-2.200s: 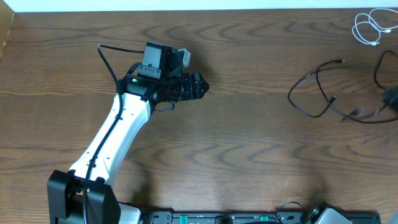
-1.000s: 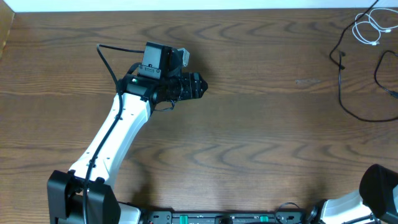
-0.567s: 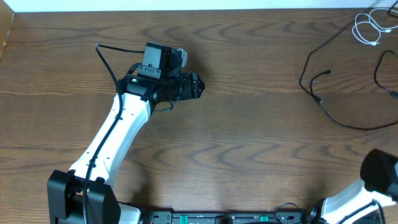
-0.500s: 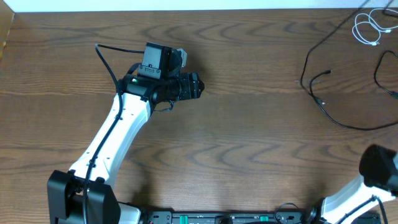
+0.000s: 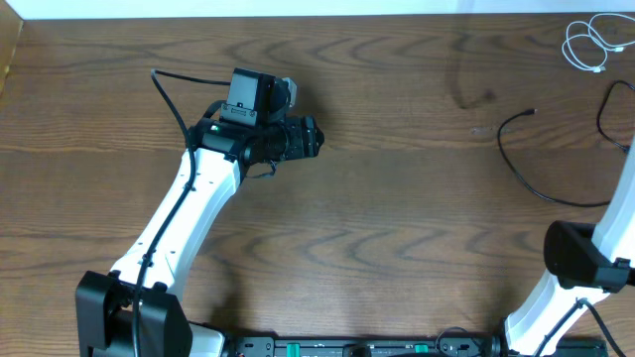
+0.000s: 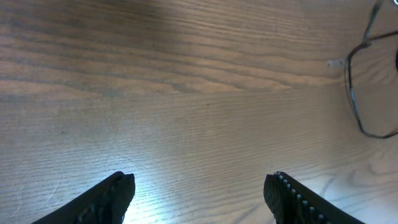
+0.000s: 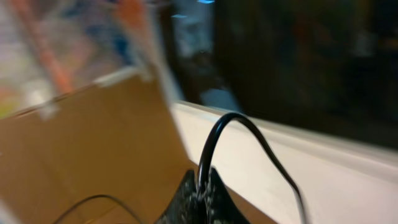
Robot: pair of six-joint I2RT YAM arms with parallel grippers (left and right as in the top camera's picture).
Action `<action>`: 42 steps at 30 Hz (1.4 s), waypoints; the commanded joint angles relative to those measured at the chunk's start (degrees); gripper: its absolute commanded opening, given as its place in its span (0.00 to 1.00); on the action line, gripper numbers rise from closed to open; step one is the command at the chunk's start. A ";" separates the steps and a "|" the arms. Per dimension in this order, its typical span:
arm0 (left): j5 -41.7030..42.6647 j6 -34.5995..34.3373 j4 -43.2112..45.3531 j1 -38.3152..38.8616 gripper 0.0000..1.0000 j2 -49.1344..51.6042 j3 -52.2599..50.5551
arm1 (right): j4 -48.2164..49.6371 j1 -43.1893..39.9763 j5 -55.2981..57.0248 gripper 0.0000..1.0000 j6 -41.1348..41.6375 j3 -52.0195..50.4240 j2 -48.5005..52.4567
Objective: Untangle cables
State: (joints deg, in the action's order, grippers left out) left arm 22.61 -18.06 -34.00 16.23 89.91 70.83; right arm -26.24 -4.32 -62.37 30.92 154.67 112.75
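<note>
The black cable (image 5: 516, 169) lies in an open curve on the right of the wooden table, its plug end near the top of the curve, and runs off toward the right edge. In the left wrist view it shows far off at the upper right (image 6: 352, 93). The white cable (image 5: 587, 45) lies coiled at the far right corner, apart from the black one. My right gripper (image 7: 202, 194) is shut on a strand of the black cable and holds it raised; it is outside the overhead view. My left gripper (image 5: 316, 138) (image 6: 199, 186) is open and empty over bare wood, far left of both cables.
My right arm (image 5: 580, 263) rises along the table's right side. A thicker black wire loop (image 5: 605, 109) lies at the right edge. A white wall strip borders the table's far edge. The right wrist view is blurred.
The right arm has come up into view at the lower right, pulling the black cable up and to the right so its loops opened. The left arm has barely moved.
</note>
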 commanded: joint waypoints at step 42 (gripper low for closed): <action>-4.31 3.06 -2.03 -0.07 0.72 0.33 0.72 | -29.75 -24.52 77.13 0.01 -13.79 -1.84 -5.55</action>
State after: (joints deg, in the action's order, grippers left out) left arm 19.11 -16.19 -35.83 16.23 89.91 70.83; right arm -55.81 -27.38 10.70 18.15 154.61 106.98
